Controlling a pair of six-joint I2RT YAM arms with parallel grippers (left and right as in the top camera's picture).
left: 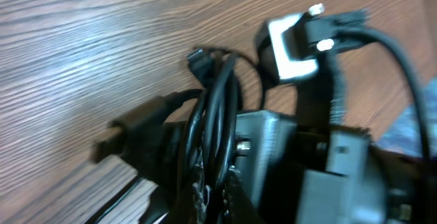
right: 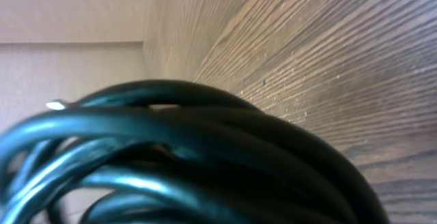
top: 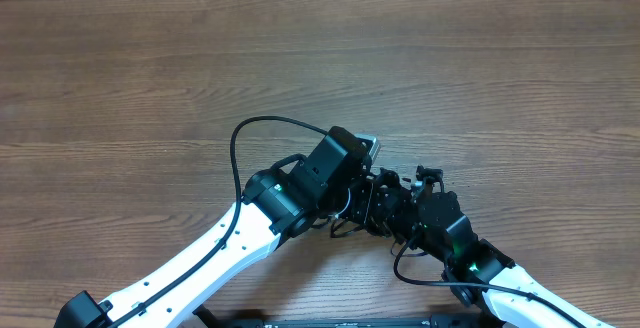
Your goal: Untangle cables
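Observation:
The cables [top: 352, 224] are a small black bunch between my two grippers at the table's middle front. In the left wrist view the cables [left: 217, 108] run as several black loops up through my left gripper [left: 214, 192], which is shut on them. A black plug tip [left: 113, 138] sticks out to the left, well above the wood. My left gripper [top: 372, 190] and right gripper [top: 398, 206] nearly touch. In the right wrist view the coiled cables [right: 205, 149] fill the lower part of the picture and hide the right fingers. The right gripper is shut, seemingly on the coil.
The wooden table [top: 150, 68] stretches to the left, right and back. The left arm's own thick black wire [top: 240, 148] arcs out to the left of its wrist. The right arm's black head with a silver bracket [left: 293, 43] sits just beyond the left fingers.

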